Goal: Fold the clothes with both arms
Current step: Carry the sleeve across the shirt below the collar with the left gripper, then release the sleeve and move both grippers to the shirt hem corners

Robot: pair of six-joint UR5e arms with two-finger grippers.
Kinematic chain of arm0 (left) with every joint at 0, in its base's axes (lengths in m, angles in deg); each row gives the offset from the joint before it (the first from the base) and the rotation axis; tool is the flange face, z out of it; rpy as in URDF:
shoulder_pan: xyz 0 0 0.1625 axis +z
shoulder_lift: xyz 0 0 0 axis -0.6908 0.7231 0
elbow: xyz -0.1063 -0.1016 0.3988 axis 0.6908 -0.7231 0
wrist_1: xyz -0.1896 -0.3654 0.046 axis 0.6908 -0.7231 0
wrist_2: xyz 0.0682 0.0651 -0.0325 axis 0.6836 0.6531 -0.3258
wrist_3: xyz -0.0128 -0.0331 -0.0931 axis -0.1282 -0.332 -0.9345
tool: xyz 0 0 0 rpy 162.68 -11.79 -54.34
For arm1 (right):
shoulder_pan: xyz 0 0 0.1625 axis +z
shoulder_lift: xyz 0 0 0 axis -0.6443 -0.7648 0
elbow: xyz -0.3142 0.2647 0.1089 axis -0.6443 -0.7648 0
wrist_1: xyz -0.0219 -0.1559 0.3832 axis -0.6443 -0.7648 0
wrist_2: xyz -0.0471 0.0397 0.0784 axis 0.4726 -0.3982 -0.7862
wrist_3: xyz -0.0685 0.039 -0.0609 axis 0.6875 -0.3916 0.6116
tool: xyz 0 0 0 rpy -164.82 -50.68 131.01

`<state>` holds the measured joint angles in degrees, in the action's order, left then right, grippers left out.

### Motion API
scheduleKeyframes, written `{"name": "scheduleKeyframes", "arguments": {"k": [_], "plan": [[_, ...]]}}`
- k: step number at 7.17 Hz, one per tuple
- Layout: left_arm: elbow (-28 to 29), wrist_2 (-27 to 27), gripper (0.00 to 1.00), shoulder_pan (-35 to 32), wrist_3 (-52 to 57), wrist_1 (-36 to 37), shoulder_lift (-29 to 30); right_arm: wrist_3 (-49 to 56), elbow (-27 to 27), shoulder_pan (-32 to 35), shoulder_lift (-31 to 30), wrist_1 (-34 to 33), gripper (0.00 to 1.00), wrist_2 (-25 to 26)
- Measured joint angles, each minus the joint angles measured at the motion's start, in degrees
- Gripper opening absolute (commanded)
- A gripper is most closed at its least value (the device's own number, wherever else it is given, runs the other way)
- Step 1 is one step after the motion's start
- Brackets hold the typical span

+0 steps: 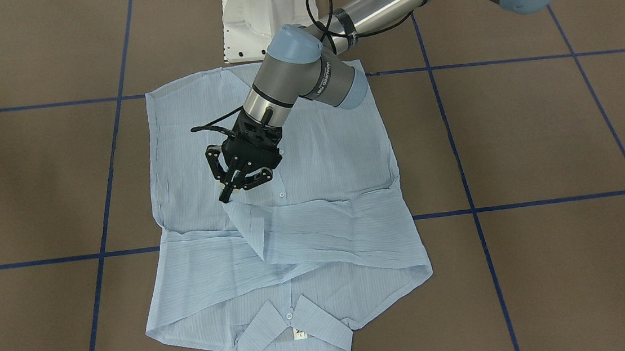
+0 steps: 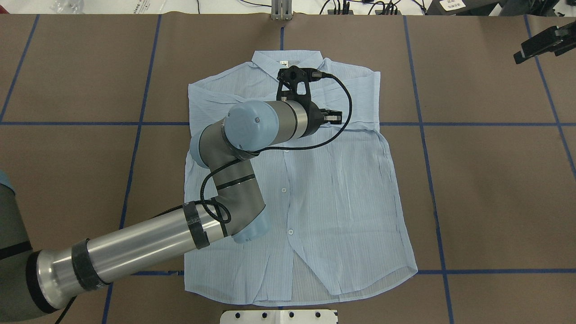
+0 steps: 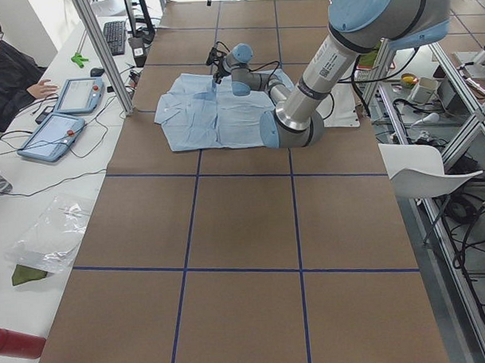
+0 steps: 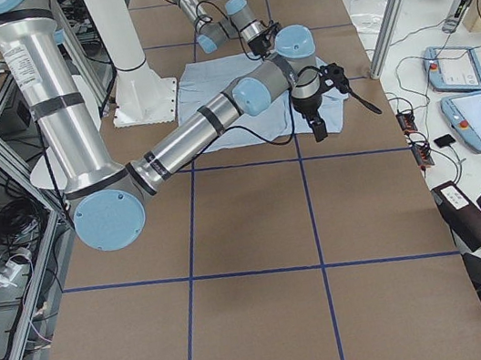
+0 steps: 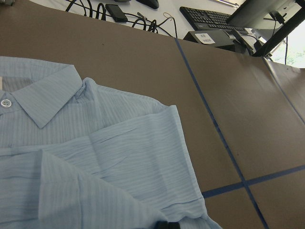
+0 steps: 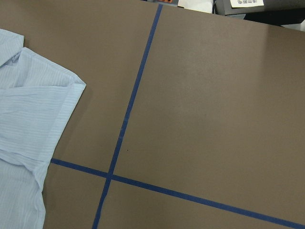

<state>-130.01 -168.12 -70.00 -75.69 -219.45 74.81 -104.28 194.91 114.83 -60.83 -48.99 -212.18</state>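
The light blue striped shirt point(image 1: 316, 158) lies flat, buttoned side up, its collar point(image 1: 295, 335) towards the operators' side. One sleeve point(image 1: 305, 227) is folded across the chest. My left gripper point(image 1: 228, 195) hangs just above the shirt's middle, fingers pinched together on that sleeve's end, which lifts up to the tips. From overhead the left gripper shows beyond the left arm's wrist over the upper chest of the shirt point(image 2: 342, 193). My right gripper point(image 2: 540, 44) hovers over bare table far off the shirt's side; I cannot tell whether it is open. Its wrist view shows mostly bare table, with the shirt's edge at the left.
The brown table surface point(image 1: 541, 133) carries blue tape grid lines. The white pedestal base point(image 1: 253, 16) stands at the shirt's hem end. A metal post point(image 4: 392, 7) and control tablets point(image 4: 479, 117) sit beyond the table edge, where a person point(image 3: 7, 66) is seated.
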Motion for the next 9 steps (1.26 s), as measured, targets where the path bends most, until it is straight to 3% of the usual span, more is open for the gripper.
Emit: {"name": "scheduleKeyframes", "arguments": {"k": [3, 5, 7, 9], "plan": [[-0.4, 0.6, 1.0, 1.6, -2.7, -0.2, 1.4, -1.1, 0.2, -0.1, 0.1, 0.0, 1.0, -0.1], [-2.8, -2.1, 1.0, 0.5, -2.5, 3.9, 0.2, -10.1, 0.4, -2.6, 0.3, 4.6, 1.0, 0.4], [-14.6, -5.4, 1.0, -1.5, 2.1, 11.2, -8.8, -25.4, 2.3, -10.4, -1.1, 12.6, 1.0, 6.2], [-30.3, -6.1, 1.0, -2.5, 6.2, 19.2, -19.8, -39.8, 9.2, -22.6, -4.7, 14.8, 1.0, 17.1]]}}
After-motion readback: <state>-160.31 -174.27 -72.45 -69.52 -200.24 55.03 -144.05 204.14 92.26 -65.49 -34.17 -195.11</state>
